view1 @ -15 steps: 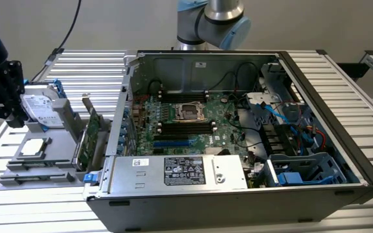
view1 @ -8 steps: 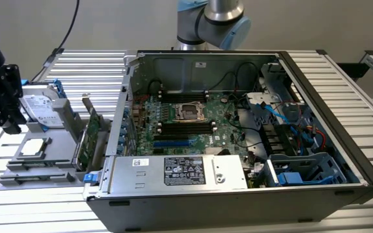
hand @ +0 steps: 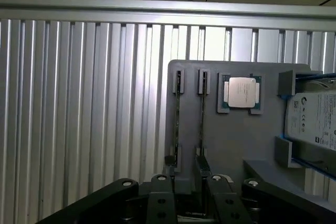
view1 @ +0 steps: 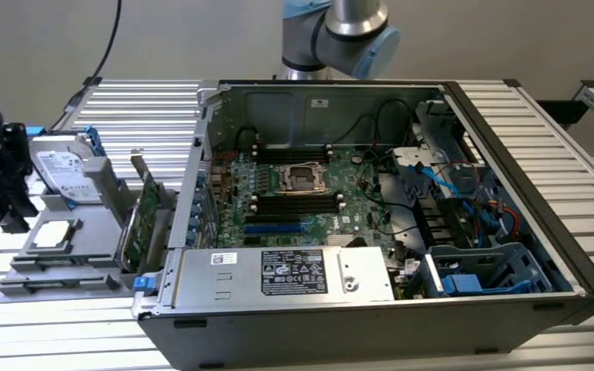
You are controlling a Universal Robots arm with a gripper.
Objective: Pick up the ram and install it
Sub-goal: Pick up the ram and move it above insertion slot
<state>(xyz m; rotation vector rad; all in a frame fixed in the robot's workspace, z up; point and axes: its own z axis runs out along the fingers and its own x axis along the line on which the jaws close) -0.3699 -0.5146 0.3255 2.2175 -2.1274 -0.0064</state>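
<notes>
Looking across the slatted table [view1: 142, 116], we see the open computer case [view1: 276, 112], then the gray tray [hand: 236, 145]; our pincer [hand: 186, 162] hangs released above it, the ram [hand: 177, 124] edge-on in its slot just beside the fingertips [hand: 169, 160].

A: What is noted on the worktop [view1: 142, 116]?
B: An open computer case [view1: 276, 340] is laid on it. A motherboard [view1: 328, 209] and a labelled power supply [view1: 287, 274] are seen inside.
A: Beside the case?
B: A grey fixture [view1: 59, 267] is set at the exterior view's left. A hard drive [view1: 65, 166] is propped in it, a processor chip [view1: 55, 232] is seated flat, and an expansion card [view1: 145, 216] is stood on edge nearest the case.
</notes>
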